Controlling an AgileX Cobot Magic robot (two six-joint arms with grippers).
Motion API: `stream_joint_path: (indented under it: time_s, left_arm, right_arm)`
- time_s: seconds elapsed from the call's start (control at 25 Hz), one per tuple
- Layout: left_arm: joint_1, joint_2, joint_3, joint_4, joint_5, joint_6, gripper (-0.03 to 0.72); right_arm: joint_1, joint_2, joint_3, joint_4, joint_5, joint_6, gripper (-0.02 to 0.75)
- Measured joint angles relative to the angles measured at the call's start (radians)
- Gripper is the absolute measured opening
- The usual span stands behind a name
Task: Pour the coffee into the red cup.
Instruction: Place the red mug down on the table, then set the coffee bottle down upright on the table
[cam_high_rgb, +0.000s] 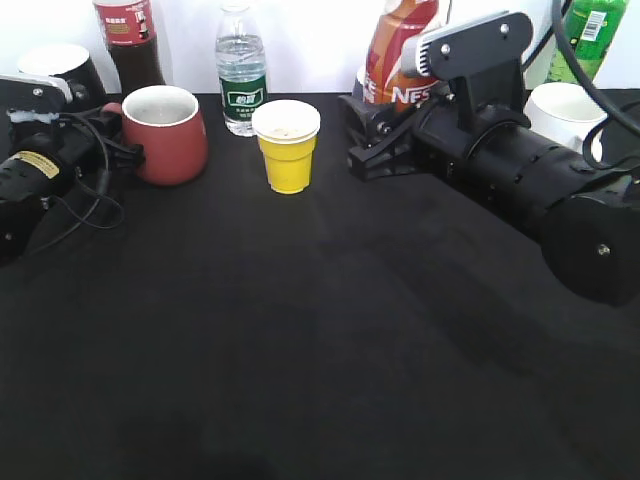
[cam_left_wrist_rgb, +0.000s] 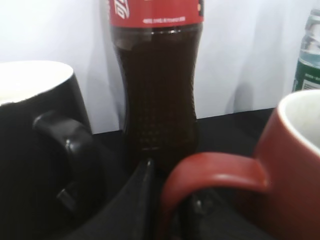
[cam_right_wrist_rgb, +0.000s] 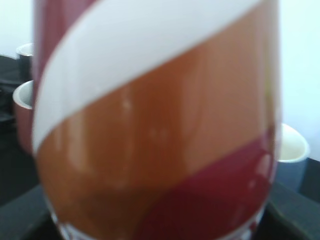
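Item: curvy orange-brown, red and white wrapped coffee bottle (cam_high_rgb: 398, 60), upper right, upright between right end effector (cam_high_rgb: 368, 135) jaws; clench unconfirmable. Squat brick-red matte mug (cam_high_rgb: 168, 135), upper left; left end effector (cam_left_wrist_rgb: 172, 210) at its handle, grip indeterminate. Risk: loose hold, bottle slips during lift.

You see red cup (cam_left_wrist_rgb: 295, 165) handle at gripper finger (cam_left_wrist_rgb: 135, 200); dark cola bottle (cam_left_wrist_rgb: 157, 85) behind, black mug (cam_left_wrist_rgb: 35, 150) left.
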Motion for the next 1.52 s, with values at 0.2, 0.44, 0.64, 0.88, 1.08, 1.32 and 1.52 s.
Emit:
stream_joint_path:
  time_s: [0.2,0.44,0.64,0.88,1.08,1.32,1.52]
  left_arm:
    - [0.0,0.0,0.001,-0.001,0.005,-0.012,0.146]
    - [0.0,0.0,0.046,-0.007,-0.047,-0.016,0.265]
    - [0.0,-0.015,0.093,-0.011,-0.069,-0.016,0.267]
    - [0.0,-0.124,0.294,-0.052,-0.143,-0.016,0.341]
    - [0.0,-0.356,0.476,-0.043,-0.07,-0.016,0.344]
    - [-0.093,-0.604,0.483,-0.038,0.312,-0.016,0.344]
    - [-0.127,-0.725,0.484,-0.038,0.48,-0.016,0.344]
  right_arm:
    - [0.0,0.0,0.001,0.014,-0.019,-0.017,0.534]
    - [0.0,0.0,0.001,0.021,-0.034,-0.043,0.534]
    - [0.0,0.0,0.001,0.042,-0.037,-0.043,0.534]
    - [0.0,0.0,0.001,0.078,-0.037,-0.044,0.534]
    - [-0.115,0.038,0.001,0.097,-0.037,-0.044,0.534]
    - [-0.202,0.171,-0.017,0.108,-0.164,-0.044,0.534]
    - [-0.202,0.36,-0.15,0.111,-0.179,-0.021,0.534]
